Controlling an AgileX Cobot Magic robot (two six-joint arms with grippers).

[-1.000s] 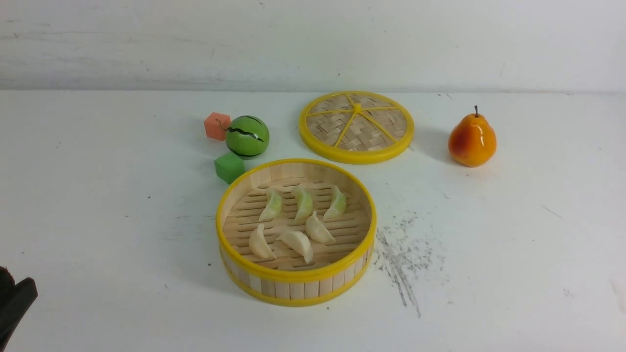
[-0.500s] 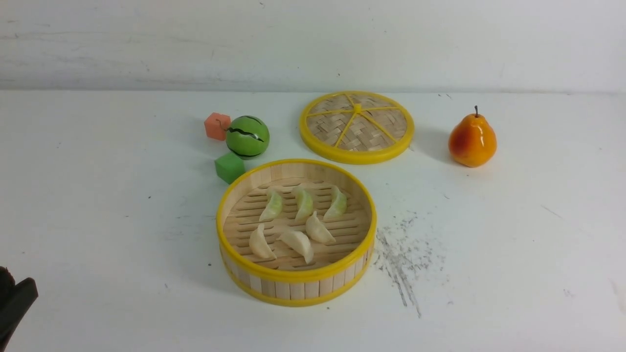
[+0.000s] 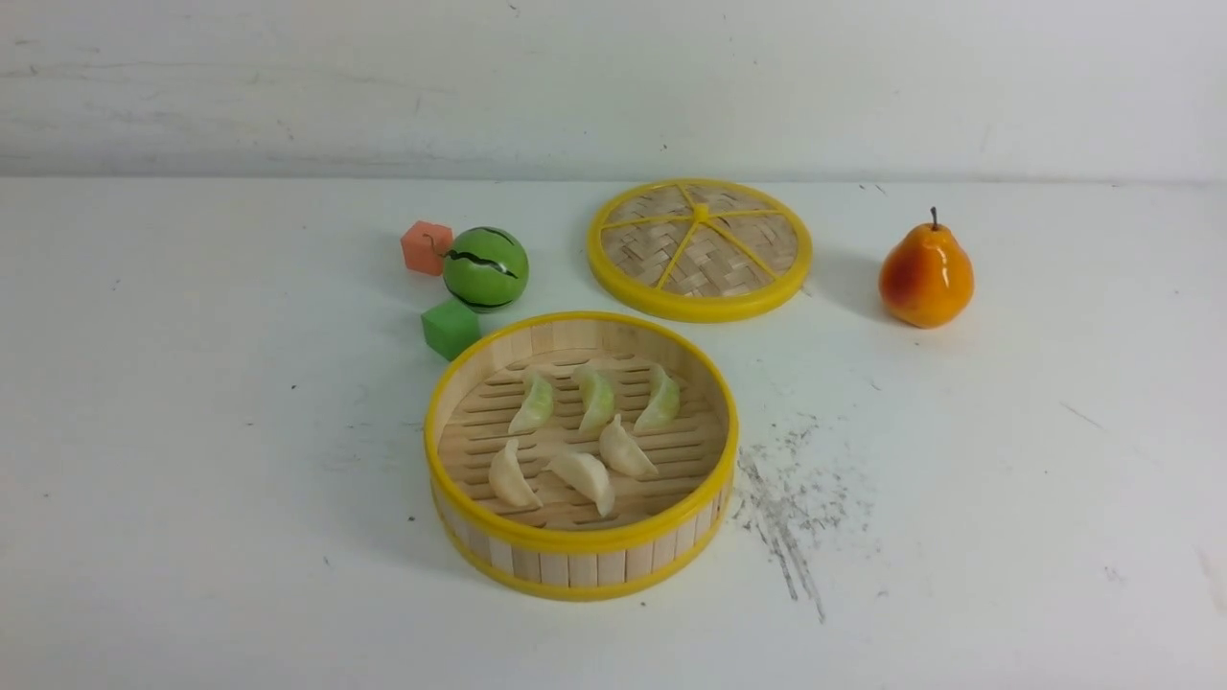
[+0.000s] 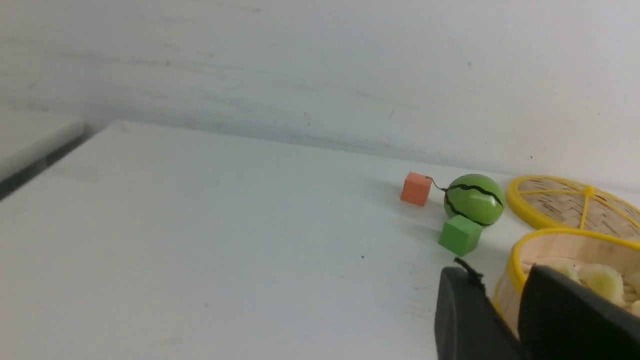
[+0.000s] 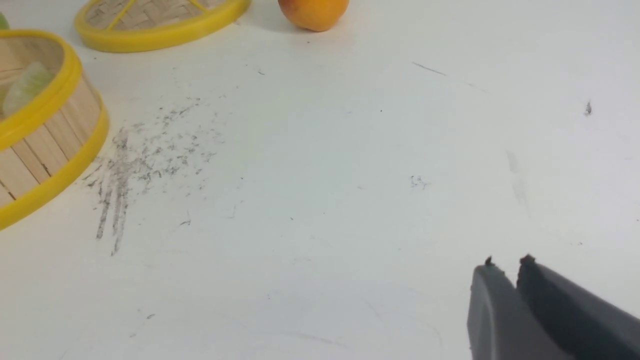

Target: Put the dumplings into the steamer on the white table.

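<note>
While nothing robot-shaped shows in the front view, both wrist views catch their own fingers. The left gripper has a clear gap between its two dark fingers, so parted, nothing between them, hanging off to the steamer's left with the basket rim visible past the tips. The right gripper has its grey fingers nearly together with just a thin slit at the tips, empty too, over bare bench well to the right of the steamer.

All six dumplings are sitting inside the steamer: three pale green ones in a row toward the far side, three cream ones nearer the camera. The steamer sits around the middle of the white bench, with the patch of dark specks just to its right.

Behind it the woven lid lies flat, pear upright further right. On the left there's a little watermelon, an orange cube and a green cube close to the steamer's rim.
</note>
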